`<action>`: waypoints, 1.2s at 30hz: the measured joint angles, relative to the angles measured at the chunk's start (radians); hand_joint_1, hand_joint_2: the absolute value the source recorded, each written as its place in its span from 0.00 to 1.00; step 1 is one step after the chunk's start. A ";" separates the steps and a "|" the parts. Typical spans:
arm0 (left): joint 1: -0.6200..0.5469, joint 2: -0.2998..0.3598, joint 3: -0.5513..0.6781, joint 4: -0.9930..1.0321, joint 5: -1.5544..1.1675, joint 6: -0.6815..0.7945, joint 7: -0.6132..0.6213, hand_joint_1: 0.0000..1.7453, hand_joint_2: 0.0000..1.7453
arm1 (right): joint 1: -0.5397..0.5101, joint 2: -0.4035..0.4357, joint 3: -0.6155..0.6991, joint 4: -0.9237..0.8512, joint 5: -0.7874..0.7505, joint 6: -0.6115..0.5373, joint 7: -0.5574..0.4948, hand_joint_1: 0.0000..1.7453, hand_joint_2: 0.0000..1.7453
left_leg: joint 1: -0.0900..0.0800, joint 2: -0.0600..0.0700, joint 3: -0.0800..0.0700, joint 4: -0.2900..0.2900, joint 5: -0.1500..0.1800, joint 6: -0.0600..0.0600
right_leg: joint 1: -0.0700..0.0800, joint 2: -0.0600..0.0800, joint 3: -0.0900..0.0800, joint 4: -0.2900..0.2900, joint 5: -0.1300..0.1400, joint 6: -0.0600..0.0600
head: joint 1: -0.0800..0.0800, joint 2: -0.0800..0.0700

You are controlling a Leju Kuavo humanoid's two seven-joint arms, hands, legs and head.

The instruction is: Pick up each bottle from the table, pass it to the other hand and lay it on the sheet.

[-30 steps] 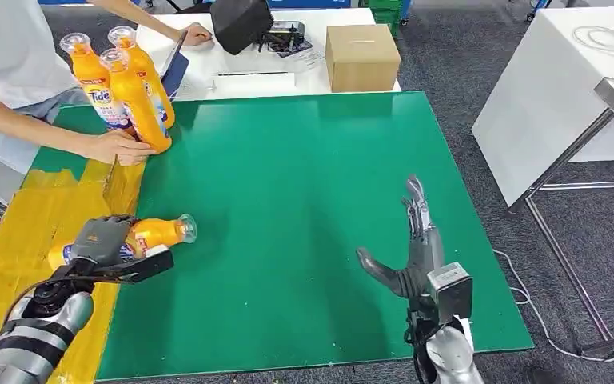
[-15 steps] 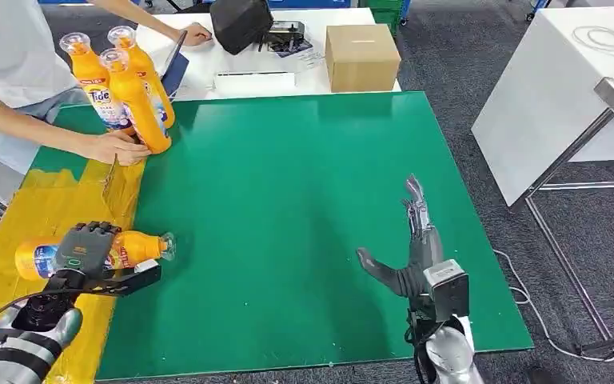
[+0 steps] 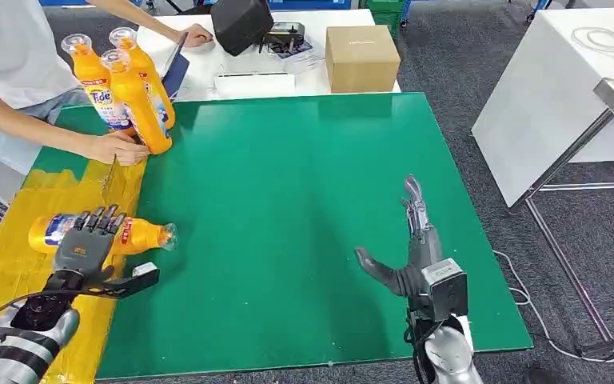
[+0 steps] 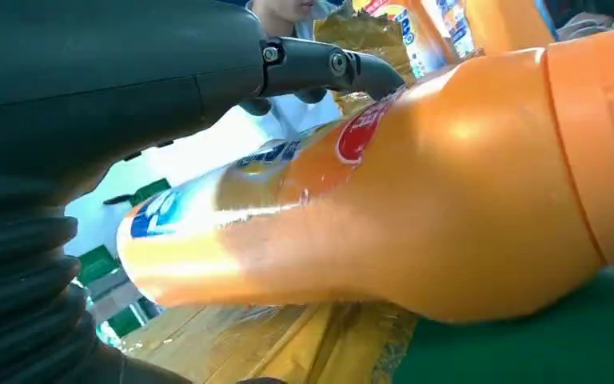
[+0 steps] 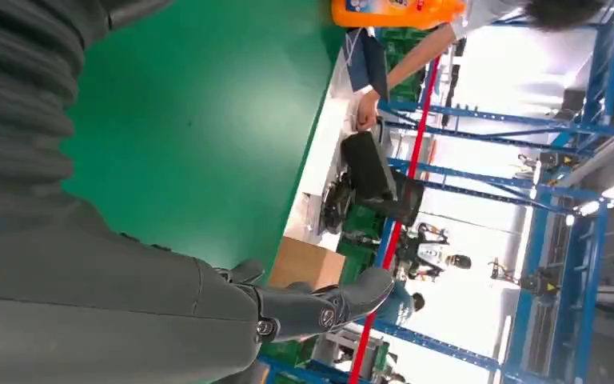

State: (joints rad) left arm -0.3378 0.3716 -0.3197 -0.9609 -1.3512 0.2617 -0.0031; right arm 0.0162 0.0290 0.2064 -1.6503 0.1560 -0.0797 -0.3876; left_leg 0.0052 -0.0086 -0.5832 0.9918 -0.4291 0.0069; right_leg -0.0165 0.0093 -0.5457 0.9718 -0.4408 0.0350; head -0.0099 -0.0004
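Green table (image 3: 288, 208), yellow sheet (image 3: 16, 272)

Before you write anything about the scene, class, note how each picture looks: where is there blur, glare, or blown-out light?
Head view: evenly lit and sharp, with soft sheen on the green table. Left wrist view: the bottle sits very close, soft and smeared, with a bright highlight on its orange shoulder. Right wrist view: turned sideways, the background beyond the blue racks washed out white, the right hand dark by contrast.
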 measured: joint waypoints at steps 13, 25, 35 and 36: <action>0.139 -0.070 0.100 -0.180 0.379 0.346 -0.263 0.00 1.00 | 0.012 -0.003 0.009 0.002 -0.006 -0.004 -0.001 0.00 1.00 | -0.001 0.000 -0.001 0.000 0.000 0.000 | -0.001 -0.001 -0.001 -0.001 0.000 0.000 | 0.000 0.000; 0.353 -0.216 0.243 -0.652 0.965 0.059 -0.587 0.00 1.00 | 0.075 -0.011 0.023 -0.036 -0.045 -0.017 -0.030 0.00 1.00 | 0.000 0.000 -0.003 0.000 -0.001 0.000 | 0.000 -0.001 -0.003 -0.001 0.000 0.000 | 0.000 0.000; 0.432 -0.302 0.225 -0.791 1.080 -0.141 -0.584 0.00 1.00 | 0.146 -0.014 0.023 -0.101 -0.037 -0.039 -0.061 0.00 1.00 | 0.000 0.000 -0.003 0.000 -0.001 0.000 | 0.000 -0.001 -0.003 -0.001 -0.001 0.000 | 0.000 0.000; 0.434 -0.305 0.223 -0.793 1.081 -0.142 -0.584 0.00 1.00 | 0.149 -0.014 0.023 -0.104 -0.037 -0.039 -0.062 0.00 1.00 | 0.000 0.000 -0.003 0.000 -0.001 0.000 | 0.000 -0.001 -0.003 -0.001 0.000 0.000 | 0.000 0.000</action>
State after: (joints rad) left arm 0.0958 0.0664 -0.0969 -1.7537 -0.2705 0.1202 -0.5875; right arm 0.1649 0.0149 0.2289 -1.7540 0.1194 -0.1190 -0.4498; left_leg 0.0047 -0.0086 -0.5858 0.9920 -0.4303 0.0073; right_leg -0.0170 0.0086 -0.5489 0.9704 -0.4413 0.0349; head -0.0103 -0.0004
